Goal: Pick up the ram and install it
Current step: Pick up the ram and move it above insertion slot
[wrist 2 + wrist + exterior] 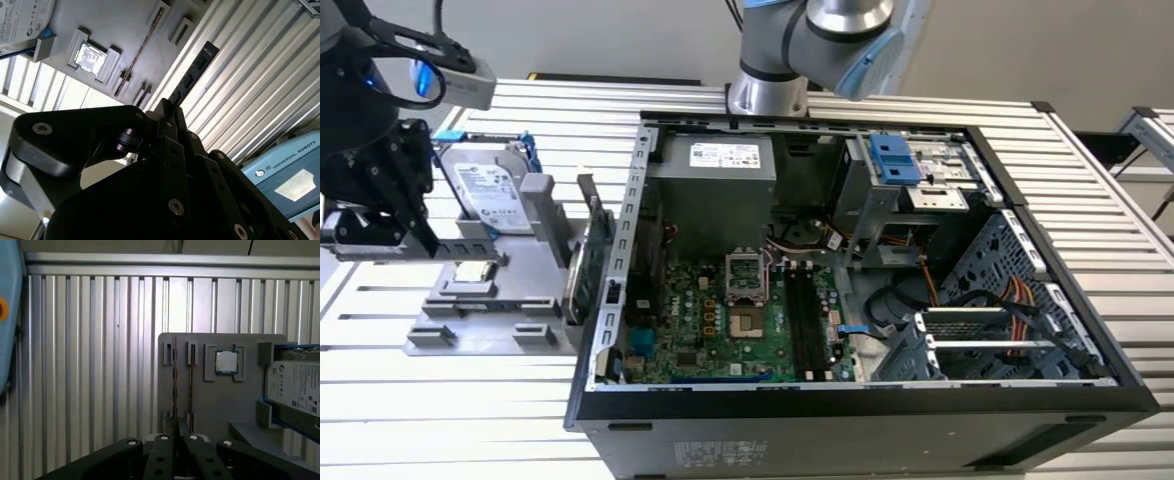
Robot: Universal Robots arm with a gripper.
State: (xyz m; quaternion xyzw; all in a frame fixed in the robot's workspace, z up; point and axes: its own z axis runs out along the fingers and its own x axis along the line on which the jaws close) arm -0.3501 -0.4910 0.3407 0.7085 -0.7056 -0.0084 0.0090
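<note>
– What's around?
– Grey tray point(220, 405) with hard drive point(295, 385) and processor chip point(226, 361); open computer case point(854, 400) beside it on the counter point(90, 365)
– And the hand point(178, 439)?
– Clamped on the ram point(194, 74), above the counter by the tray

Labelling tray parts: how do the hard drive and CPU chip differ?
The hard drive is far bigger and oblong; the CPU chip is small and square. The drive leans propped up, white label showing; the chip lies flat in a recess, metal top up. Both sit on the grey tray.
</note>
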